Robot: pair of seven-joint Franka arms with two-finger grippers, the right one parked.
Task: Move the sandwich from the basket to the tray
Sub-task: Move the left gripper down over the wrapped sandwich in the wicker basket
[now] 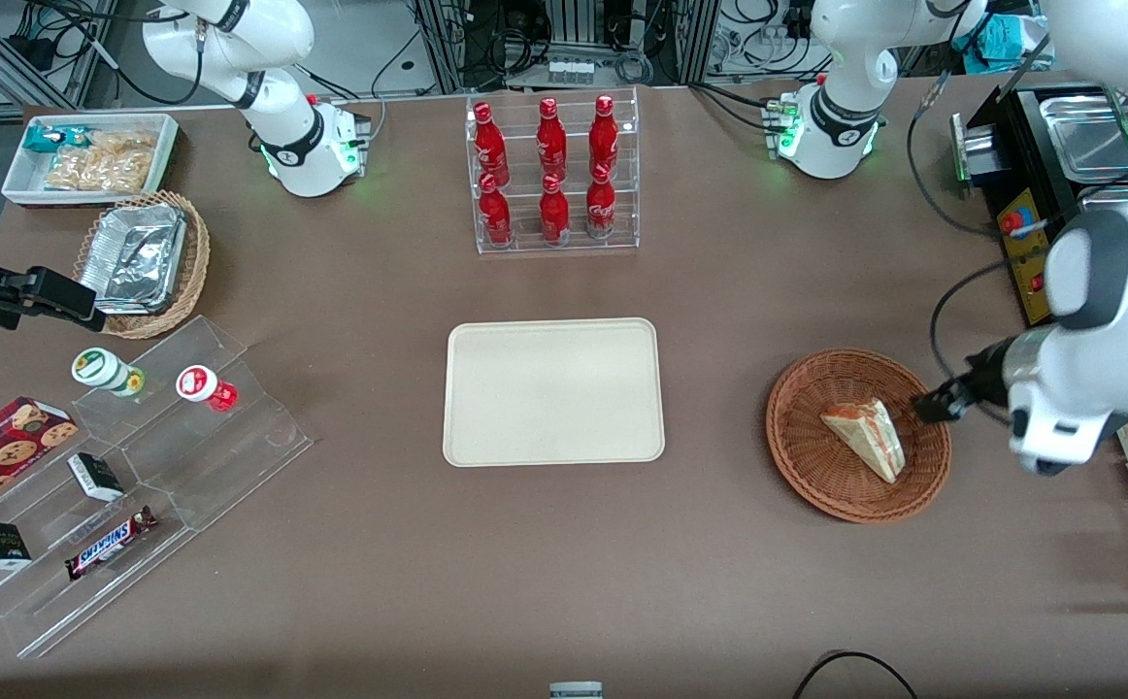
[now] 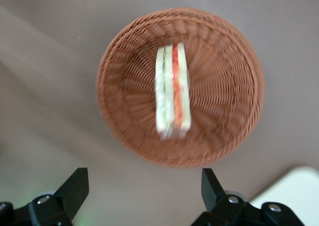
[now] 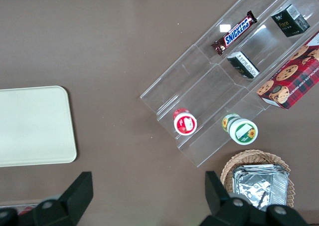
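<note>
A: Since the sandwich (image 1: 865, 437) hasn't left the basket (image 1: 807, 456) yet, we log this as approach, pre-grasp. Agree?

B: Yep. Gripper (image 1: 935, 403) sits above the basket rim at the working arm's end of the table, fingers spread wide, nothing btwn them. In the wrist view we see both fingertips (image 2: 75, 186) apart w/ bare tabletop in the gap.

A: Where's the wedge rel. to the gripper? That's what the next move hangs on.

B: In the wrist view the sandwich (image 2: 172, 90) lies toward 12 o'clock from the gripper (image 2: 144, 186), roughly centred in the basket (image 2: 224, 51). Its long axis runs 12-to-6, so across the line joining the two fingers. We judge the fingers would close on the broad bread faces w/o much wrist turn.

A: So mostly a move fwd to get over it, then down?

B: That's our read. Gripper isn't over the wedge yet, it's nearer the rim. Filling edge w/ red and green layers faces the wrist cam.

A: And the tray (image 1: 553, 391)?

B: Nothing on it, mid-table, well apart from the basket, toward the parked arm's end from it. In the front view that's about 9 o'clock from the basket. Working arm is clearly the nearer one.

A: Risk?

B: Clear wrap may be slippery, our guess only.
</note>
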